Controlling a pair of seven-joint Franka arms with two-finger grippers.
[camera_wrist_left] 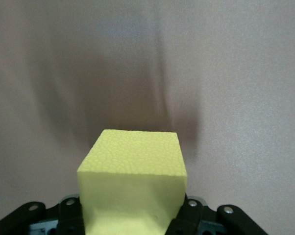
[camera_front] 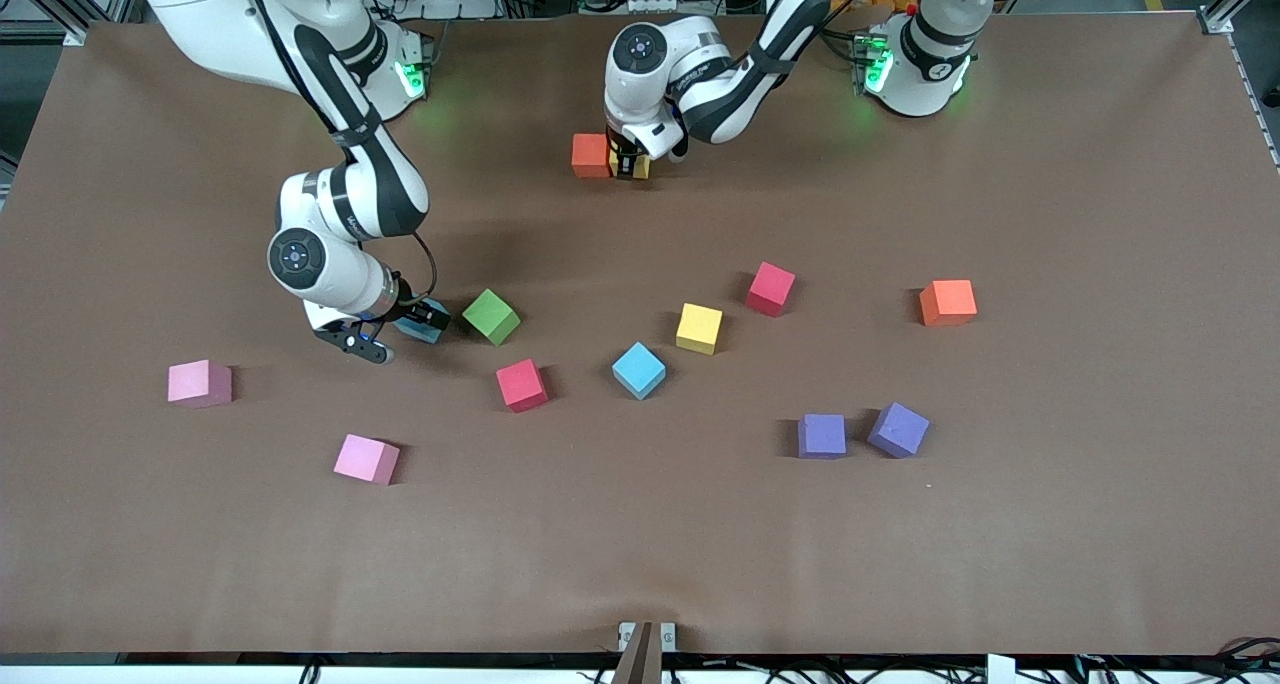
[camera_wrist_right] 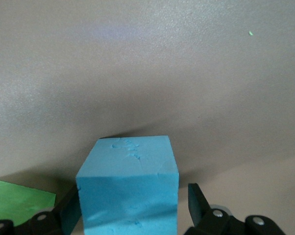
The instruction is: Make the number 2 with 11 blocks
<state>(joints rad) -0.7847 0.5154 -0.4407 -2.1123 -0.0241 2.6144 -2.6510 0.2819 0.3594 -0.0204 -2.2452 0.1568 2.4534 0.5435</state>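
A pink block point(camera_front: 366, 459) lay nearest the front camera, with a second pink one point(camera_front: 199, 383) a little farther off toward the right arm's end of the table. Two purple blocks point(camera_front: 822, 435) point(camera_front: 898, 429) sat just beside each other toward the left arm's end. Farther up the table, a red block point(camera_front: 522, 384), a light blue block point(camera_front: 638, 370), a yellow block point(camera_front: 699, 328), another red block point(camera_front: 770, 288), a green block point(camera_front: 491, 316) and an orange block point(camera_front: 947, 302) were scattered well apart.

The number 2 had barely begun: only an orange block point(camera_front: 590, 155) sat placed near the robots' bases. The left gripper point(camera_front: 630, 165) was down just beside it, clamped on a yellow block point(camera_wrist_left: 133, 181), apparently setting it against the orange one.

The right gripper point(camera_front: 418, 321) was low beside the green block, its fingers point(camera_wrist_right: 196, 205) flanking a light blue block point(camera_wrist_right: 128, 193); a slight gap showed on one side, so whether it gripped could not be told.

By my judgement, one or two of thirteen cubes were in position; the rest remained to be gathered.
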